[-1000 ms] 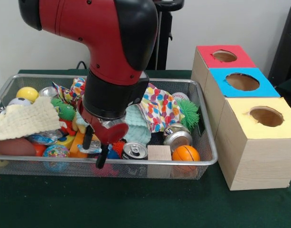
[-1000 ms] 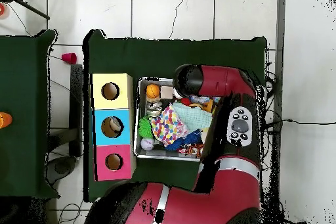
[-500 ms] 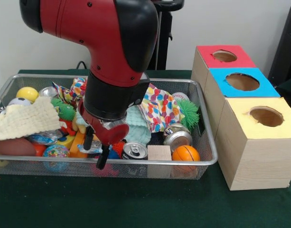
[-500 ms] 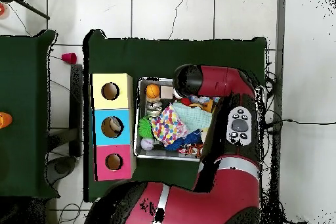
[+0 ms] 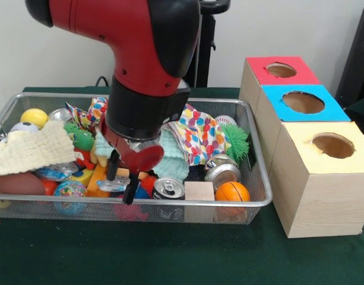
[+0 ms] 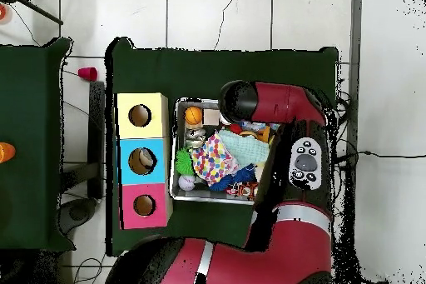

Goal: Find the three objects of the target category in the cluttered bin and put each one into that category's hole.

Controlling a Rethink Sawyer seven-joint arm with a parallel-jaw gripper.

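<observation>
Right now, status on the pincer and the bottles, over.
Pincer open, low over the bin's front edge. Crinkly bottle between its tips, not gripped. Blue-topped hole unobstructed.

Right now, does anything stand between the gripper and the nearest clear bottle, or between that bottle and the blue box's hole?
Nothing visible separates the open gripper from the clear bottle. Toward the hole lie the cans, the wooden block and the bin wall.

Front cam: close, across table, facing the robot. Overhead: high, straight down. Both cover the bin (image 5: 253, 202) (image 6: 173, 151) and three boxes (image 5: 300, 142) (image 6: 141, 161).
</observation>
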